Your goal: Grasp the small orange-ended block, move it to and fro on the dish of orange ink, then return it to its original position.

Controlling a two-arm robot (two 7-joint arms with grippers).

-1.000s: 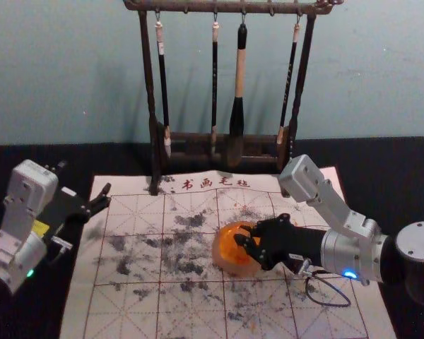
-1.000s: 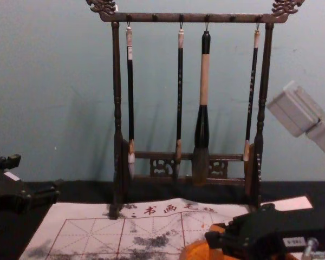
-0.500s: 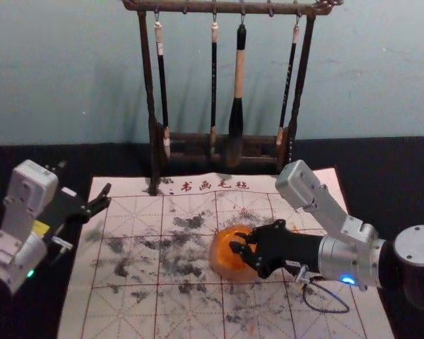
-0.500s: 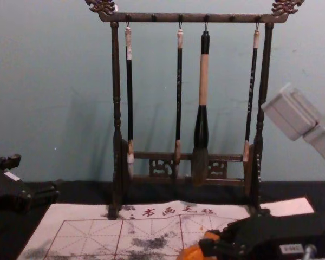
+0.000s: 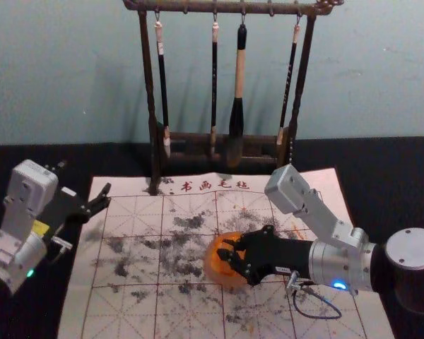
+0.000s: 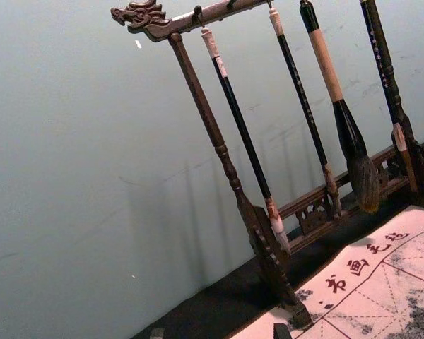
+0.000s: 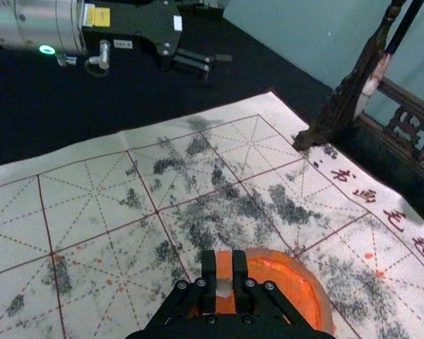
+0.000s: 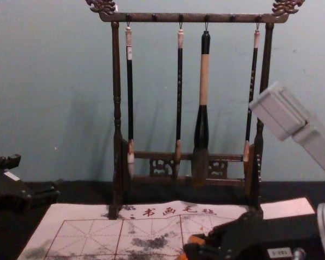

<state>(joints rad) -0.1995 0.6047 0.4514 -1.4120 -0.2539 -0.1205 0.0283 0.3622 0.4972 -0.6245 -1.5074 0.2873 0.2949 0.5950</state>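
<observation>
Fingers [image 7: 208, 272] pinching the block [image 7: 224, 268], the right gripper [image 7: 224, 254] works at the ink dish [image 7: 324, 304], apparently mid-inking, return pending, the left gripper [image 6: 219, 331] spread wide near the mat's [image 5: 131, 212] edge.

Robot body: two arms, silver-grey and black.
Right arm [image 5: 336, 263]: ribbed silver cuff, blue light [image 5: 339, 285], looped dark cable [image 5: 318, 316], round silver cap [image 5: 415, 246] with small screws; boxy grey housing [image 5: 285, 188]; right gripper [image 5: 225, 248] matt black, round bolt heads [image 7: 249, 282]. Left arm [image 5: 20, 256]: silver, green light [image 5: 30, 272], yellow label [image 5: 39, 227]; left gripper [image 5: 85, 182] black, white sticker [image 5: 68, 191].
</observation>
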